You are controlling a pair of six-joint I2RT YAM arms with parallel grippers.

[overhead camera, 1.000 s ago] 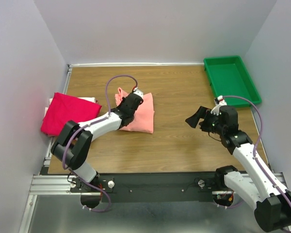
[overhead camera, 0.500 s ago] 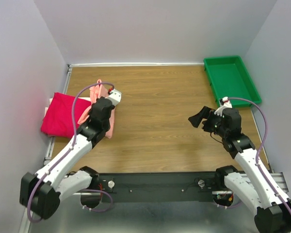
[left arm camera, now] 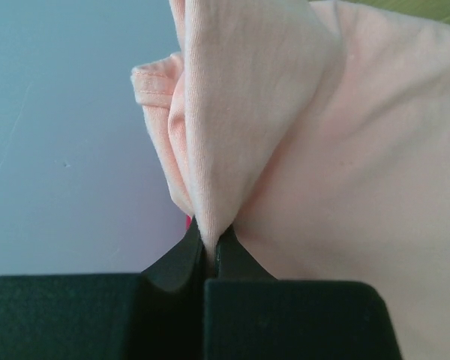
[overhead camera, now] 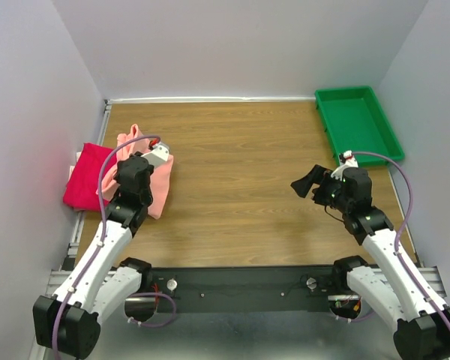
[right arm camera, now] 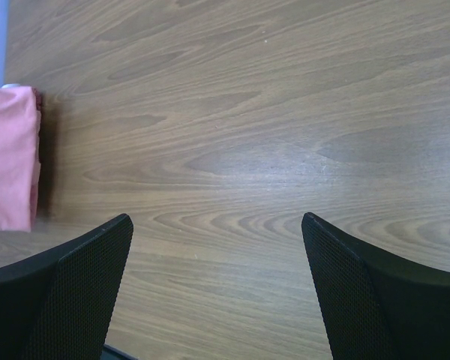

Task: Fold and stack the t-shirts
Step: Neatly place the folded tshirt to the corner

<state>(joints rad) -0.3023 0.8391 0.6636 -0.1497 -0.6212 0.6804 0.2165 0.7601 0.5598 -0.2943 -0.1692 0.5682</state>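
Clamping salmon t-shirt (left arm camera: 322, 150), left arm (overhead camera: 105, 244) stretched forward

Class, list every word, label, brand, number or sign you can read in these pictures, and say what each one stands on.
There is no readable text in any view.
The salmon t-shirt, magenta t-shirt, green tray and table are plain.
Any marking on the left arm or right arm is too small to read.
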